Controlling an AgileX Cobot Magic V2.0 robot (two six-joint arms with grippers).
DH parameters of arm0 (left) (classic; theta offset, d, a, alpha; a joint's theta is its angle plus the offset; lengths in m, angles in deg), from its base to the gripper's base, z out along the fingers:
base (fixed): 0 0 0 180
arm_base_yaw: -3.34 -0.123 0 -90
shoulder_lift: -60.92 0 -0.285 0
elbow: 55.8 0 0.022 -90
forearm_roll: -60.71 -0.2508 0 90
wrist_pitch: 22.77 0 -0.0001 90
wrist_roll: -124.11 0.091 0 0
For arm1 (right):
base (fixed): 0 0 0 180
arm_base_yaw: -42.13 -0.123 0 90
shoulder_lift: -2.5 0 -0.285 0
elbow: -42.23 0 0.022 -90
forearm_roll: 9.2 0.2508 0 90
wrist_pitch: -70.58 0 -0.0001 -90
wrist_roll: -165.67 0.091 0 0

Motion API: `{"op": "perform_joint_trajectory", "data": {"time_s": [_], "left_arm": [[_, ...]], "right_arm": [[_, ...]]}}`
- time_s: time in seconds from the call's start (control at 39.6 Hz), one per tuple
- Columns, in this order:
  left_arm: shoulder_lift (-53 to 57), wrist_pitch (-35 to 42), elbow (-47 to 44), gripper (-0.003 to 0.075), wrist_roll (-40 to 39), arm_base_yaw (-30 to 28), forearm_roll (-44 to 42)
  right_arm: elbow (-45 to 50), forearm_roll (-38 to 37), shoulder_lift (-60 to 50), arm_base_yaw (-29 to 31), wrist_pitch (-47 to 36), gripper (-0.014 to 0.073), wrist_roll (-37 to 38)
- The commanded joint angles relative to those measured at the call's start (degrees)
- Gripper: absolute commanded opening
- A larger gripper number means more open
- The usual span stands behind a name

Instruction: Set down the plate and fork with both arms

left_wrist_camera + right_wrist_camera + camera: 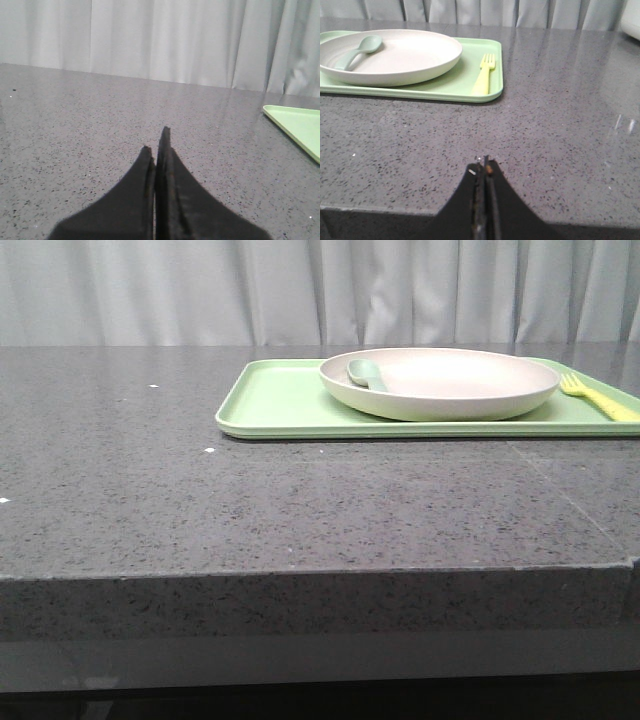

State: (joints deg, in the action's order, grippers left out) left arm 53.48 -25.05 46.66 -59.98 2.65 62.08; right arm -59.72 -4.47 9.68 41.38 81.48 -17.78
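**Inventory: tray set on grey surface, both arms idle**

- Surface: dark grey speckled stone, front edge seen in front view. Pale curtain behind.
- Tray: light green, rectangular, lying flat toward the far right of the surface.
- Plate: cream, round, shallow w/ raised rim; sits on the tray, filling most of its depth.
- Spoon: sage green, resting inside the plate at its left side, bowl short of the rim.
- Fork: small, yellow, lying on the tray just right of the plate, not touching it. Front view cuts its handle off at the frame edge; right wrist view shows us the whole fork, tines pointing away from the camera, handle end near the tray's near rim.
- Left gripper: jaws pressed together, nothing between them, low over bare surface. Left wrist view catches only a corner of the tray; no plate or fork there.
- Right gripper: jaws pressed together, empty, near the surface's front edge, well apart from the tray.
- Neither arm shows in front view.
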Motion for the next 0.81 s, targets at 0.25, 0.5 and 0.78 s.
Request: {"op": "perform_joint_trajectory", "data": {"time_s": [0.25, 0.5, 0.78], "left_arm": [[1.19, 4.67, -0.23, -0.0018, -0.08, 0.27, 0.42], [1.19, 4.67, -0.23, -0.0018, -0.08, 0.27, 0.42], [1.19, 4.67, -0.23, -0.0018, -0.08, 0.27, 0.42]], "right_arm": [[0.5, -0.63, -1.08, 0.62, -11.47, -0.0068, -0.34], [0.5, -0.63, -1.08, -0.21, -11.48, -0.0068, -0.34], [0.5, -0.63, -1.08, -0.13, -11.48, -0.0068, -0.34]]}}
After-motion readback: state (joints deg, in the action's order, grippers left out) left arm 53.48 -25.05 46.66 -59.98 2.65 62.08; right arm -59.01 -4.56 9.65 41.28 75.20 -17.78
